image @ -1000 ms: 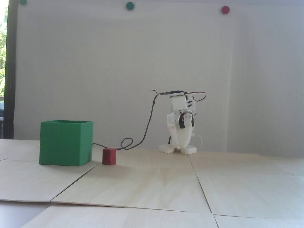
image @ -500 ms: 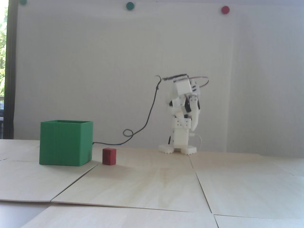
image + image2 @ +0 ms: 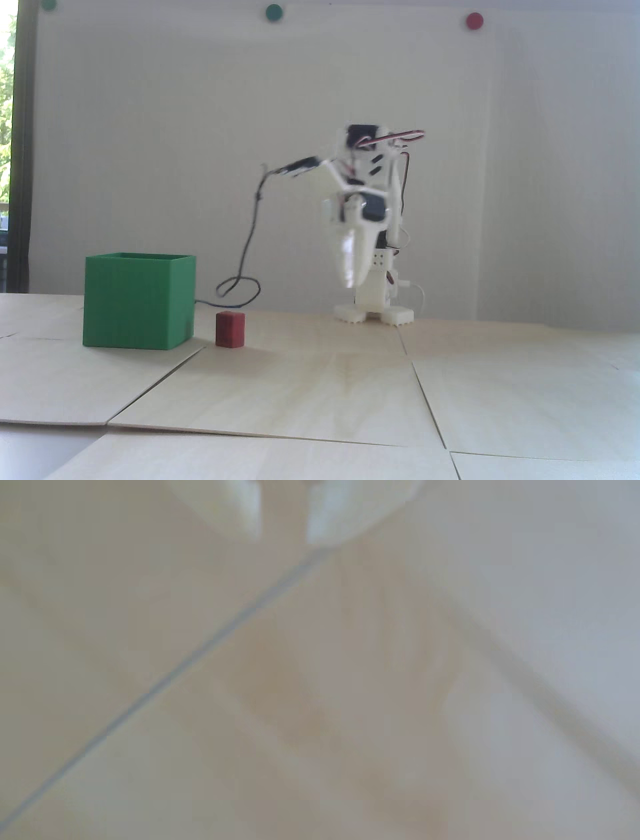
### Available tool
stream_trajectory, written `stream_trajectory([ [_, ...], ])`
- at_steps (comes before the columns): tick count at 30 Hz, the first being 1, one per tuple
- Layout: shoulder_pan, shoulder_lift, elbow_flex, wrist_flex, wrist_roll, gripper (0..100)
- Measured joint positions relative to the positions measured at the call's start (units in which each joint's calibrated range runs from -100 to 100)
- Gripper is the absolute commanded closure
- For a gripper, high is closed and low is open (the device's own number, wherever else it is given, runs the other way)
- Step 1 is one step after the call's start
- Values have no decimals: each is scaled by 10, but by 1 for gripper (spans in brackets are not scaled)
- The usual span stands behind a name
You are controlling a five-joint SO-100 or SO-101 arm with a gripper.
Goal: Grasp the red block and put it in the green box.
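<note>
Fixed view, left to right. The green box (image 3: 137, 302) stands upright on the pale wooden table (image 3: 320, 390), open side up, at the left of the scene. Just beside its right wall, apart from it by a narrow gap, the red block (image 3: 230, 329) rests on the same surface, free of any contact with the arm. A thin dark cable (image 3: 248, 240) loops behind the block and rises to the white arm (image 3: 367, 220), whose base stands near the rear edge of the table, well to the right of the block. The gripper (image 3: 350, 280) hangs tip-down in front of the arm, above the table and well apart from both block and box; motion blur hides its fingers here. On the wall above, two green dots (image 3: 273, 12) and one red dot (image 3: 474, 20) are fixed.

Wrist view (blurred). Two white fingertips (image 3: 242, 507) enter from the top edge with a clear gap between them, so the jaws stand parted and hold nothing. Below lies bare wood crossed by a diagonal panel seam (image 3: 194, 653). Neither block nor box appears.
</note>
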Motion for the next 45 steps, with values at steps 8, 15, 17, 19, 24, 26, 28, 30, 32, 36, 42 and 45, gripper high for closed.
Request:
stream_trajectory([
  [8, 79, 256, -380, 161, -32, 95],
  [15, 117, 334, -650, 269, -34, 75],
  [17, 127, 338, -690, 276, -34, 75],
  [19, 131, 342, -708, 280, -34, 75],
  [24, 140, 367, -714, 284, -47, 75],
  [26, 146, 384, -714, 284, -51, 75],
  [28, 147, 406, -708, 285, -52, 75],
  [30, 147, 423, -705, 297, -52, 75],
  [32, 147, 431, -705, 321, -52, 75],
  [36, 160, 433, -702, 334, -39, 75],
  [42, 196, 433, -702, 334, -13, 75],
  [45, 219, 433, -702, 334, -11, 75],
])
